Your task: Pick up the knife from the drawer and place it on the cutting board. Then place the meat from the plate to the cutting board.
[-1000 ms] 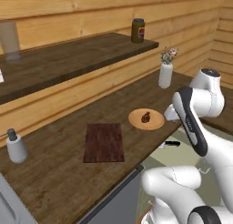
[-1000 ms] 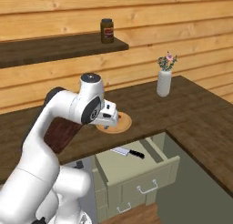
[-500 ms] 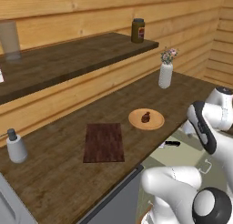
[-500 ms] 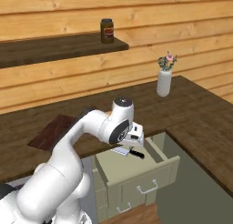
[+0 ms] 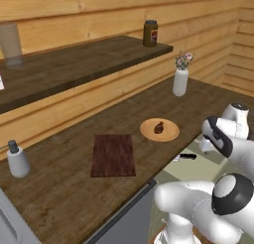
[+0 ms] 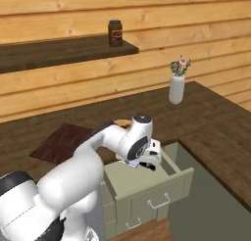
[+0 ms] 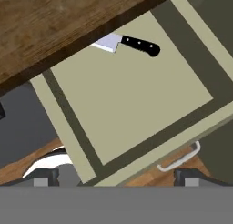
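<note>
**Q:** Fingers [image 7: 45, 176] – state?

**A:** Spread wide, nothing btwn them. In hand view the two dark tips sit far apart at the bottom, one each side; gripper [image 7: 119, 177] hangs over the front edge of the drawer [image 7: 132, 104], looking down into it.

**Q:** Arm pose, big to small?

**A:** Arm folded low & fwd. Right base view: upper link runs from lower left across the counter edge, wrist joint bulges over the drawer [image 6: 147, 179], hand tucked under it pointing down into the open drawer. Gripper [image 6: 147, 159] partly hidden by the wrist there. Left base view: arm at lower right, wrist past the counter's front edge.

**Q:** Vs earlier?

**A:** 1 s ago the hand was up over the counter near the plate. 0.5 s ago it had swung down toward the drawer. Now lower again & closer to the drawer front. Objs on counter haven't moved.

**Q:** Task things?

**A:** Cutting board [image 5: 113, 154] flat on counter, bare. Plate [image 5: 159, 130] near it, to its right in left base view, apart from it. Meat [image 5: 158, 127] sits on the plate. Knife [image 7: 128, 43] lies flat at the drawer's back, black handle on the light floor, blade tip running under the counter [image 7: 54, 32] lip. Knife [image 5: 187, 156] also seen in left base view, handle just past the counter edge. Gripper well apart from it, no contact.
</note>
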